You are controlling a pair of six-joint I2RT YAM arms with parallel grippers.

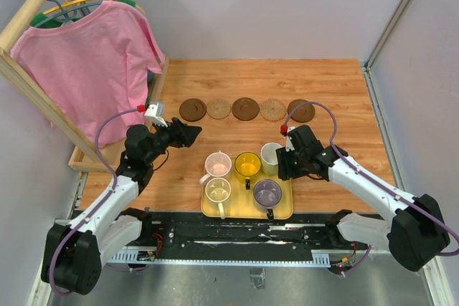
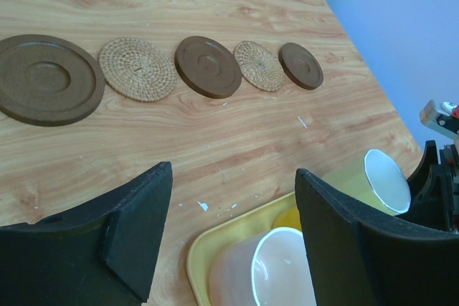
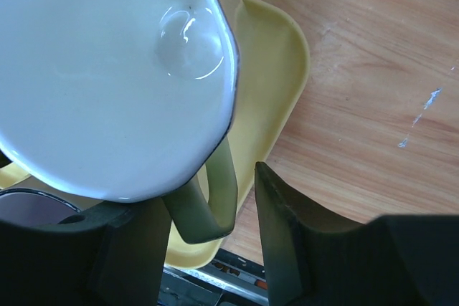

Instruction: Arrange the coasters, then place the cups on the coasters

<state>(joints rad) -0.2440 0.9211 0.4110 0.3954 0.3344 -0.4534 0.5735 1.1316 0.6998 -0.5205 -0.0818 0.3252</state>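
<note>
**A:** Which step are we on?

**B:** The coasters (image 1: 245, 108) lie in one row across the far side of the table (image 1: 337, 91), dark and woven by turns, all bare. We judge the arranging done and the cups (image 1: 247, 165) next. All five stand on the tray (image 1: 242, 206), near our bases.

**A:** Which do we take first?

**B:** The white cup (image 3: 107, 69), at the tray's far right corner. Our right gripper (image 3: 206, 190) is at it. Its jaws stand apart on either side of the handle (image 3: 219, 170). One finger looks to touch the handle, and a gap shows at the other. Nothing is gripped yet.

**A:** And the left?

**B:** Our left gripper (image 2: 233, 175) is held out level beyond the tray's far left corner, jaws wide and empty, with the pink cup (image 2: 265, 270) nearer us and to the right.

**A:** What does the next move call for?

**B:** As we read it, we close the right jaws on the handle. Then we lift straight up, so the cup clears the tray's rim and the yellow cup (image 1: 247, 165) beside it. We carry it to the end coaster (image 1: 301, 111) on the right and set it down centred. The handle is thick and looks matt, but the cup may still swing in our grip. We would go slowly.
</note>
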